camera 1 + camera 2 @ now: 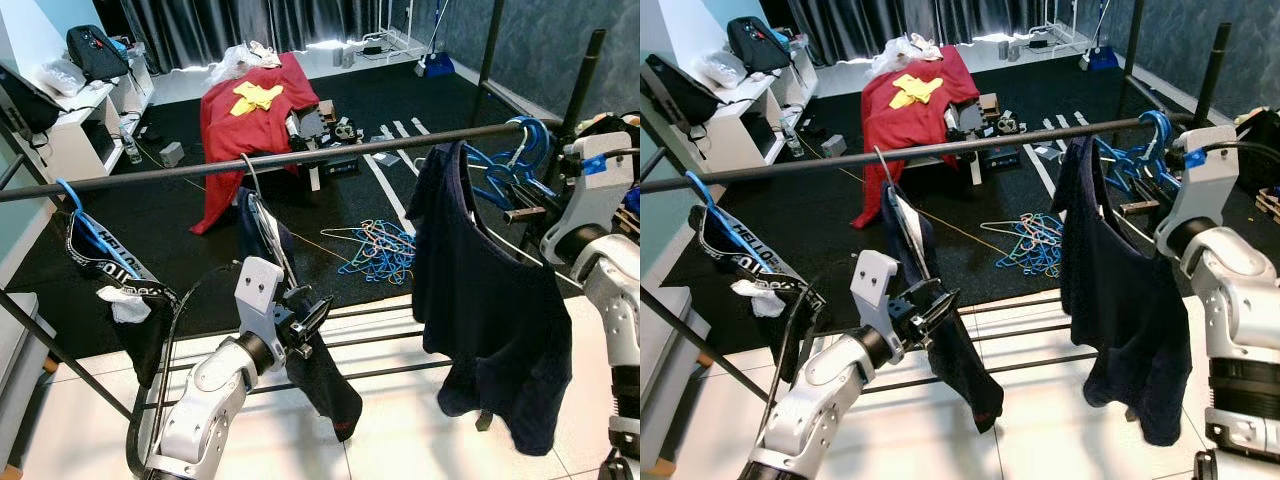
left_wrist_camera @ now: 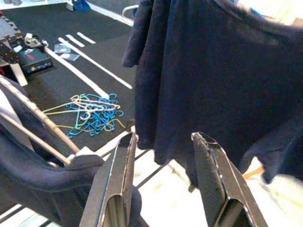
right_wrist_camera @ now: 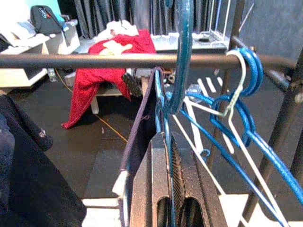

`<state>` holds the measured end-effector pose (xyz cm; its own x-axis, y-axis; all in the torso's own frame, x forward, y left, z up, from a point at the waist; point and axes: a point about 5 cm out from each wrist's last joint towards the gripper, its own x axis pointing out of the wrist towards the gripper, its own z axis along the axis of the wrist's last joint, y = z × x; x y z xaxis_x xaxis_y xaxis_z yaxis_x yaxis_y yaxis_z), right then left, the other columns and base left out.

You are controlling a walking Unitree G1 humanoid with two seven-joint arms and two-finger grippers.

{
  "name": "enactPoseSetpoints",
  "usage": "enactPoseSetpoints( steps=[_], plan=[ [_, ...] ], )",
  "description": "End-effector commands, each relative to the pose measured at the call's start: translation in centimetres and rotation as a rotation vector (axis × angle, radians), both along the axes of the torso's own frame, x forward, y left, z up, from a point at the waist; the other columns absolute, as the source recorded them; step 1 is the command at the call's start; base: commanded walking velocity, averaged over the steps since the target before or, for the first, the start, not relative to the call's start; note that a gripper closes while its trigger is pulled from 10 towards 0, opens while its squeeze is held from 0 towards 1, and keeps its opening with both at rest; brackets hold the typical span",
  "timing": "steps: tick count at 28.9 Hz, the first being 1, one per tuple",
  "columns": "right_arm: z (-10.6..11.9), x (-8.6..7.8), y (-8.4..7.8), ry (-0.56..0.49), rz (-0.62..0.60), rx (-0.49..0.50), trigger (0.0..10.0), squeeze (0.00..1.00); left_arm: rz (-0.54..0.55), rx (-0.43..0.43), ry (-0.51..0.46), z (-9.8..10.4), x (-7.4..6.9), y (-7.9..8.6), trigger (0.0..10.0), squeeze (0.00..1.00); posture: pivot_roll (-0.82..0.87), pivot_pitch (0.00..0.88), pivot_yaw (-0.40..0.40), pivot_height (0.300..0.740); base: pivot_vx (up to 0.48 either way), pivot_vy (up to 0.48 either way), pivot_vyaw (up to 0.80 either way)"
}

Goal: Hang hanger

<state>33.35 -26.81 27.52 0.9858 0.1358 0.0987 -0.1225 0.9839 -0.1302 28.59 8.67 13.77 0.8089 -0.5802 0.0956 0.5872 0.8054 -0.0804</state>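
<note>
The right gripper (image 3: 168,189) is raised just under the rail (image 3: 94,60), its fingers (image 3: 154,179) pressed together on a blue hanger (image 3: 182,61) whose hook reaches up across the rail. That hanger carries a dark shirt (image 1: 480,300). The left gripper (image 2: 163,175) sits lower, fingers (image 2: 116,179) apart and empty, beside a dark garment (image 1: 320,370) on a white hanger (image 1: 270,235).

A blue hanger (image 3: 182,56) carrying a dark navy shirt (image 1: 485,320) hung from the right gripper, its hook not yet over the black rail (image 1: 300,158), near the rail's right end, beside empty blue hangers (image 1: 505,165) bunched there.
</note>
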Motion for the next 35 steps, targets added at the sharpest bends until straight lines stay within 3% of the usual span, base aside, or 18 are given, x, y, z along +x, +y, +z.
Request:
enactPoseSetpoints(
  steps=[1, 2, 5, 7, 10, 11, 14, 15, 20, 21, 26, 28, 35],
  plan=[
    [4.8, -0.6, 1.2, -0.203, 0.058, -0.018, 10.0, 0.00, 0.004, 0.028, 0.002, -0.1, -0.1, 0.5, 10.0, 0.00, -0.07, 0.064, 0.107, 0.740, 0.000, 0.000, 0.00],
    [5.2, -0.6, 1.9, -0.209, 0.094, -0.017, 10.0, 0.00, 0.002, 0.032, 0.001, -0.1, -0.1, 0.4, 10.0, 0.00, -0.07, 0.064, 0.107, 0.740, 0.000, 0.000, 0.00],
    [5.2, -0.6, 1.9, -0.209, 0.094, -0.017, 10.0, 0.00, 0.002, 0.032, 0.001, -0.1, -0.1, 0.4, 10.0, 0.00, -0.07, 0.064, 0.107, 0.740, 0.000, 0.000, 0.00],
    [5.5, -0.6, 3.6, -0.204, 0.177, -0.016, 10.0, 0.00, 0.003, 0.039, -0.003, 0.0, -0.1, 0.6, 10.0, 0.00, -0.05, 0.068, 0.111, 0.740, 0.000, 0.000, 0.00],
    [5.5, -0.6, 4.5, -0.199, 0.215, -0.017, 10.0, 0.00, 0.005, 0.043, -0.005, 0.1, -0.2, 0.9, 10.0, 0.00, -0.05, 0.071, 0.120, 0.740, 0.000, 0.000, 0.00],
    [4.6, -0.4, 5.1, -0.155, 0.242, -0.020, 10.0, 0.00, 0.005, 0.048, -0.005, 0.1, -0.3, 1.1, 10.0, 0.00, -0.05, 0.071, 0.120, 0.740, 0.000, 0.000, 0.00],
    [4.6, -0.4, 5.1, -0.155, 0.242, -0.020, 10.0, 0.00, 0.005, 0.048, -0.005, 0.1, -0.3, 1.1, 10.0, 0.00, -0.05, 0.071, 0.120, 0.740, 0.000, 0.000, 0.00],
    [3.2, -0.2, 5.5, -0.093, 0.259, -0.037, 10.0, 0.00, 0.005, 0.054, -0.004, 0.0, -0.4, 1.3, 10.0, 0.00, -0.04, 0.072, 0.117, 0.740, 0.000, 0.000, 0.00],
    [3.2, -0.2, 5.5, -0.093, 0.259, -0.037, 10.0, 0.00, 0.005, 0.054, -0.004, 0.0, -0.4, 1.3, 10.0, 0.00, -0.04, 0.072, 0.117, 0.740, 0.000, 0.000, 0.00],
    [1.1, 0.2, 5.3, -0.013, 0.257, -0.029, 10.0, 0.00, 0.008, 0.058, -0.007, 0.1, -0.5, 1.5, 10.0, 0.00, -0.02, 0.076, 0.113, 0.740, 0.000, 0.000, 0.00],
    [-0.3, 1.2, 4.4, 0.037, 0.234, -0.023, 10.0, 0.00, 0.007, 0.058, -0.022, 0.4, -0.7, 1.8, 10.0, 0.00, -0.01, 0.090, 0.116, 0.740, 0.000, 0.000, 0.00],
    [-1.3, 3.3, 2.6, 0.054, 0.195, 0.006, 10.0, 0.00, -0.015, -0.018, -0.085, 1.9, -1.4, 2.0, 10.0, 0.00, 0.00, 0.113, 0.122, 0.740, 0.000, 0.000, 0.00],
    [-1.8, 4.8, 2.1, 0.076, 0.216, -0.001, 10.0, 0.00, 0.019, -0.095, -0.139, 3.5, -1.7, 2.5, 10.0, 0.00, 0.01, 0.148, 0.113, 0.740, 0.000, 0.000, 0.00]
  ],
)
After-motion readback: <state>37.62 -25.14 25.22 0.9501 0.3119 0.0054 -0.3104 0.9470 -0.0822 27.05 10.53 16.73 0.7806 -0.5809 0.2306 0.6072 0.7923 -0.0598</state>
